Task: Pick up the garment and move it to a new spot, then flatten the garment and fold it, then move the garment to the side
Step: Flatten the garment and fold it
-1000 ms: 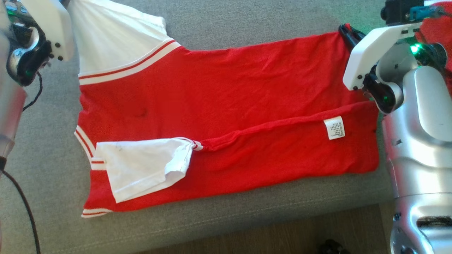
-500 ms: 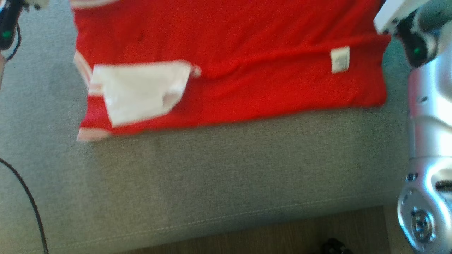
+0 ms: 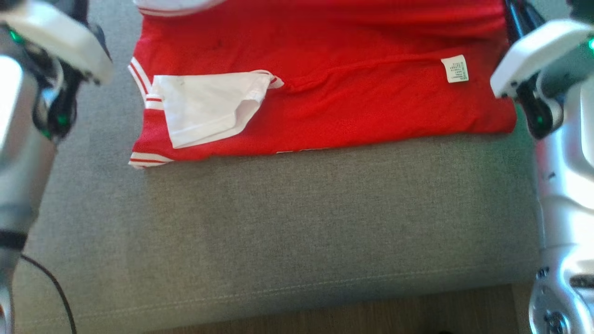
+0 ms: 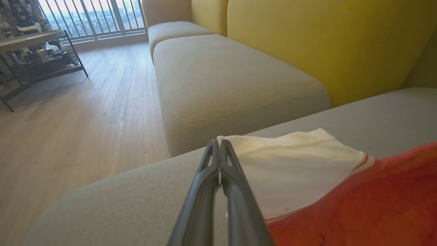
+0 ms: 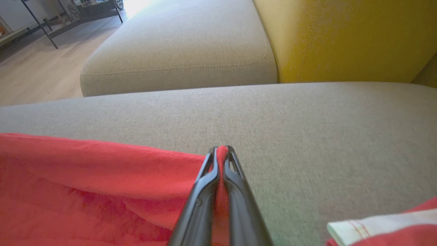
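Note:
The garment [image 3: 348, 93] is a red shirt with white sleeves, spread across the far part of the grey sofa seat [image 3: 297, 222]. One white sleeve [image 3: 204, 106] is folded onto its near left part, and a white label [image 3: 455, 69] shows near the right end. In the left wrist view my left gripper [image 4: 219, 140] is shut on the edge of the other white sleeve [image 4: 290, 164]. In the right wrist view my right gripper [image 5: 221, 147] is shut on the red hem [image 5: 102, 177], with cloth pinched between its fingers.
A wooden floor [image 3: 325, 320] runs along the seat's near edge. A black cable [image 3: 60, 292] hangs at the lower left. Yellow backrests [image 4: 324, 44] rise behind the seat, a second grey cushion [image 4: 222, 78] adjoins it, and a metal shelf [image 4: 34, 51] stands across the floor.
The garment has moved toward the far side of the seat, so it now sits at the top of the view with more bare seat below it. Both grippers stay shut on the cloth.

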{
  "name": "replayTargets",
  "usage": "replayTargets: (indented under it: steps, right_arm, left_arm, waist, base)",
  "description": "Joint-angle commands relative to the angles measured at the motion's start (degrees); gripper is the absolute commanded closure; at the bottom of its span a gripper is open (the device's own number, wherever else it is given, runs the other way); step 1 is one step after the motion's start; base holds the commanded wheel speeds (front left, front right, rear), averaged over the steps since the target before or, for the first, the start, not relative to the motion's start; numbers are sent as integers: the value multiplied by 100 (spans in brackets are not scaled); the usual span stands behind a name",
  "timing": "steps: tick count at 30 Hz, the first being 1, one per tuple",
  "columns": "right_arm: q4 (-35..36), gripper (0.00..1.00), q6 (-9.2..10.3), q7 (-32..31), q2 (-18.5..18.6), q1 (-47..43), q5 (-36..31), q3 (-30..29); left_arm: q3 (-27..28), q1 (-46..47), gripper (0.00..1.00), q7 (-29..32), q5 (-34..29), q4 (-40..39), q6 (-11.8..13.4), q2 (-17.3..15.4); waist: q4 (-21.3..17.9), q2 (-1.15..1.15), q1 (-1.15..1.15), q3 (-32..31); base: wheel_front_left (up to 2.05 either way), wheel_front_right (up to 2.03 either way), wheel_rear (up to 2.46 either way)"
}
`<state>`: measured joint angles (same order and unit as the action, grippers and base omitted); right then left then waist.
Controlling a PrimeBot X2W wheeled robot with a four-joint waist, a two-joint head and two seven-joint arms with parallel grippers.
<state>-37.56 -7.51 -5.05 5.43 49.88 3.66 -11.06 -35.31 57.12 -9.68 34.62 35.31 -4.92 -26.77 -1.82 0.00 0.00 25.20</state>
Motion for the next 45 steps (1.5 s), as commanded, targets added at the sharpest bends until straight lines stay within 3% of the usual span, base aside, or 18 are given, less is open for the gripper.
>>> replayTargets:
  steps: [1,11,17,19,20,21,22,23,35,41,45]
  right_arm:
    - [294,100,2,-27,46,-62,60,56]
    - [677,100,2,-299,247,-882,152,-142]
    - [792,100,2,-398,248,-1135,159,-241]
    - [824,57,2,-421,220,-1191,149,-249]
    - [844,32,2,-419,196,-1217,153,-263]
    - [860,0,2,-422,165,-1246,170,-290]
    - [860,0,2,-422,165,-1246,170,-290]
    - [884,0,2,-420,130,-1279,189,-319]
    - [946,0,2,-635,-234,-1650,906,-875]
    - [350,0,2,-695,-253,-1445,1186,-1240]
    - [-132,0,2,-607,-254,-1268,1121,-1453]
  left_arm:
    - [265,-55,100,-35,51,-378,101,-396]
    - [415,-1962,100,390,501,-2366,935,-911]
    - [392,-2745,100,640,760,-3036,1327,-936]
    - [377,-2885,99,647,798,-3094,1414,-899]
    - [370,-2941,65,643,816,-3099,1455,-868]
    - [369,-2989,31,628,839,-3102,1494,-827]
    - [369,-2989,31,628,839,-3102,1494,-827]
    - [369,-3034,0,603,858,-3105,1532,-782]
    - [305,-3980,0,-267,608,-3275,2254,-250]
    - [178,-4407,0,-499,84,-3572,2664,216]
    - [43,-4643,0,-523,-212,-3695,2739,479]
  waist:
    - [46,0,0,-75]
    - [184,0,0,-156]
    - [276,0,0,-71]
    - [299,0,0,-63]
    - [307,0,0,-70]
    - [311,0,0,-83]
    - [311,0,0,-83]
    - [312,0,0,-102]
    - [270,0,0,-682]
    - [495,0,0,-986]
    - [700,0,0,-1092]
  base:
    - [0,0,0]
    - [0,0,0]
    - [0,0,0]
    - [0,0,0]
    - [0,0,0]
    - [0,0,0]
    - [0,0,0]
    - [0,0,0]
    - [0,0,0]
    - [0,0,0]
    - [0,0,0]
